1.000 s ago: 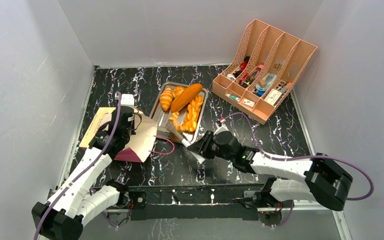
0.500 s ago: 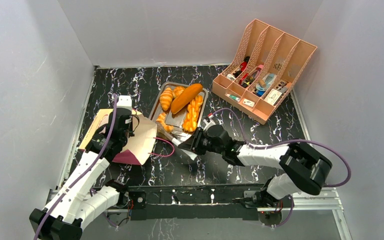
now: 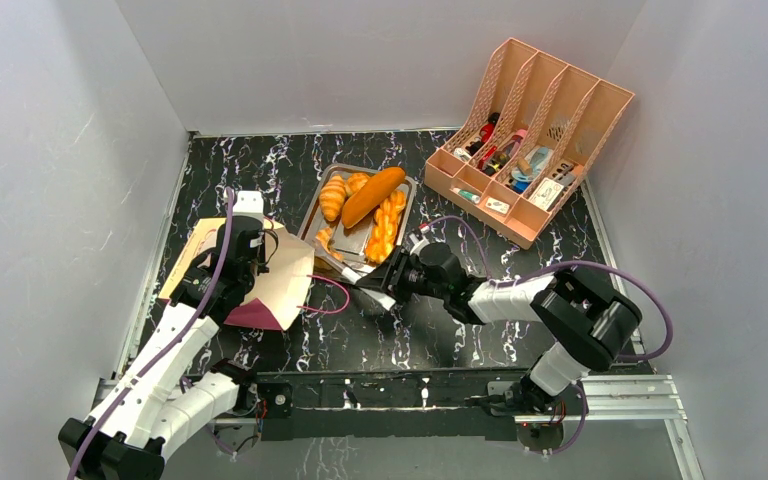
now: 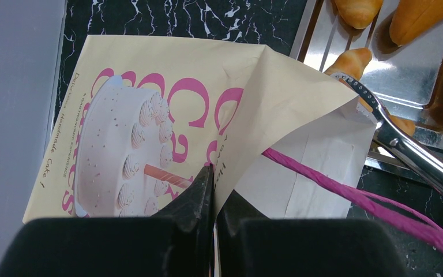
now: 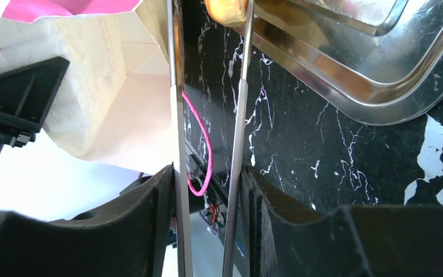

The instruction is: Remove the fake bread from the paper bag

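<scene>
The paper bag [image 3: 282, 288] lies on its side left of the metal tray [image 3: 312, 213], mouth towards the tray, pink cord handle trailing out. My left gripper [image 3: 260, 262] is shut on the bag's upper mouth edge; in the left wrist view the gripper [image 4: 213, 173] pinches the cream paper [image 4: 150, 86]. My right gripper [image 3: 400, 285] is shut on metal tongs [image 3: 345, 268], which are open around a small golden bread piece [image 3: 325, 238] at the tray's near left corner. It also shows in the right wrist view [image 5: 226, 11]. A baguette [image 3: 372, 195], croissant [image 3: 333, 197] and braided loaf [image 3: 385, 228] lie in the tray.
A peach file rack [image 3: 525, 140] with small items stands at the back right. Grey walls close in the left, back and right. The tray rim [image 5: 346, 75] lies just ahead of my right gripper [image 5: 207, 173].
My right gripper has carried the tongs and the small bread piece left and slightly back, along the tray's near left part. The left gripper and bag have barely moved.
</scene>
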Robot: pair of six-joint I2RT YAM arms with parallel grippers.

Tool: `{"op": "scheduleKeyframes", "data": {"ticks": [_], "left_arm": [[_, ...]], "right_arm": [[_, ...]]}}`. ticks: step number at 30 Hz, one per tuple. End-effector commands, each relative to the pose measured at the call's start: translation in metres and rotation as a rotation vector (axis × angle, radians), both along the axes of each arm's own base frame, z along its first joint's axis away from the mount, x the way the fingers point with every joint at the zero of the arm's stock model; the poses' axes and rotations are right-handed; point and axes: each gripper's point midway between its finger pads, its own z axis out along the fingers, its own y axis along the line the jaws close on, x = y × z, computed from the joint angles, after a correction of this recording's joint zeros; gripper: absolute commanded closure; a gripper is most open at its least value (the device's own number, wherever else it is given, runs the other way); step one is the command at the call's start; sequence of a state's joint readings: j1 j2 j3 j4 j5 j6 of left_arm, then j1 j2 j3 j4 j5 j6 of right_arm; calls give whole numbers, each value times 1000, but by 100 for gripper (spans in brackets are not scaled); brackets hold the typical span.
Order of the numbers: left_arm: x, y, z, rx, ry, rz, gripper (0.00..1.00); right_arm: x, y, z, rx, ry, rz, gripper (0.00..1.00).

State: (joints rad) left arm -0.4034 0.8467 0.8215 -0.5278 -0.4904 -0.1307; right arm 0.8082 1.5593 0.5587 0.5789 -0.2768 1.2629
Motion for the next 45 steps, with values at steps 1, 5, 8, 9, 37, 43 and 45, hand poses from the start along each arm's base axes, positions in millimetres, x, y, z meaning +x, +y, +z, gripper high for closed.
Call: {"op": "scheduleKeyframes", "data": {"ticks": [1, 5, 8, 9, 37, 43, 45], "left_arm": [[4, -1, 13, -16, -38, 0, 100], [4, -1, 14, -11, -39, 1, 100], [4, 0, 16, -11, -43, 1, 100], [4, 0, 16, -9, -43, 1, 100], [10, -18, 10, -31, -47, -112, 100], [15, -26, 1, -20, -23, -166, 100], [17, -28, -1, -14, -20, -179, 100]], "right_arm": [[1, 7, 31, 132, -55, 28, 59], [0, 2, 34, 133, -59, 19, 59], [-1, -3, 36, 113, -67, 2, 60], [-1, -6, 36, 104, -71, -8, 60], [-13, -81, 129, 24, -353, -164, 64], [-39, -74, 135, 52, -360, -82, 66], [-48, -71, 134, 56, -360, -63, 67]]}}
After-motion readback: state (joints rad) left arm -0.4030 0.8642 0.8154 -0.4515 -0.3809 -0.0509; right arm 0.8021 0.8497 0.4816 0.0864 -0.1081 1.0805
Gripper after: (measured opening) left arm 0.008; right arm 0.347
